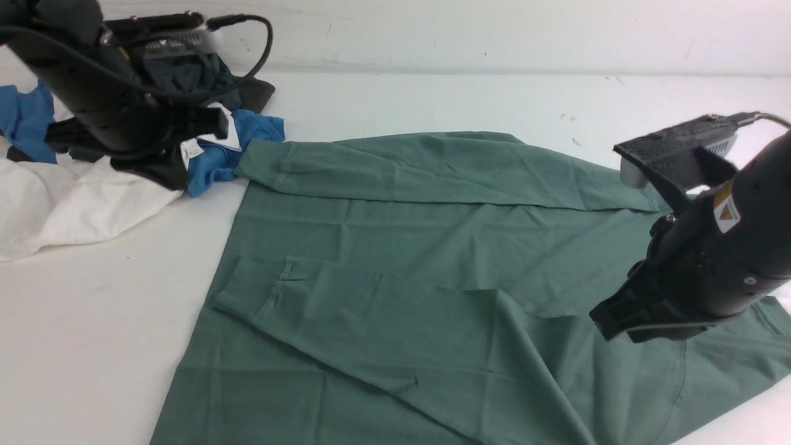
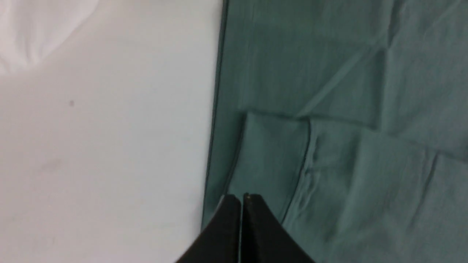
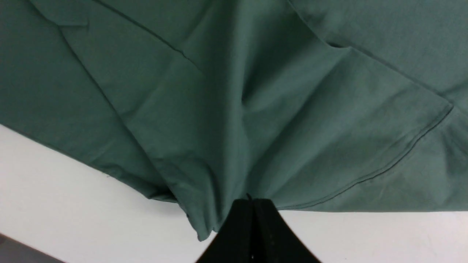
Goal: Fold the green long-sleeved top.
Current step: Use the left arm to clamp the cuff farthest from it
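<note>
The green long-sleeved top (image 1: pixel 432 247) lies spread over the white table, with both sleeves folded across its body. The near sleeve's cuff (image 1: pixel 253 290) points left. My right gripper (image 1: pixel 609 324) hovers over the top's right part. In the right wrist view it (image 3: pixel 252 201) is shut, and the top (image 3: pixel 234 109) lies below its tips near the hem, so it holds nothing. My left gripper (image 1: pixel 162 176) hangs over the top's left edge, shut and holding nothing. Its tips (image 2: pixel 241 199) show above the sleeve cuff (image 2: pixel 270 153).
A heap of other clothes lies at the back left: a white garment (image 1: pixel 62 204), a blue one (image 1: pixel 228 154) and a dark one (image 1: pixel 191 74). Bare white table (image 1: pixel 93 340) runs along the top's left edge. A wall closes off the back.
</note>
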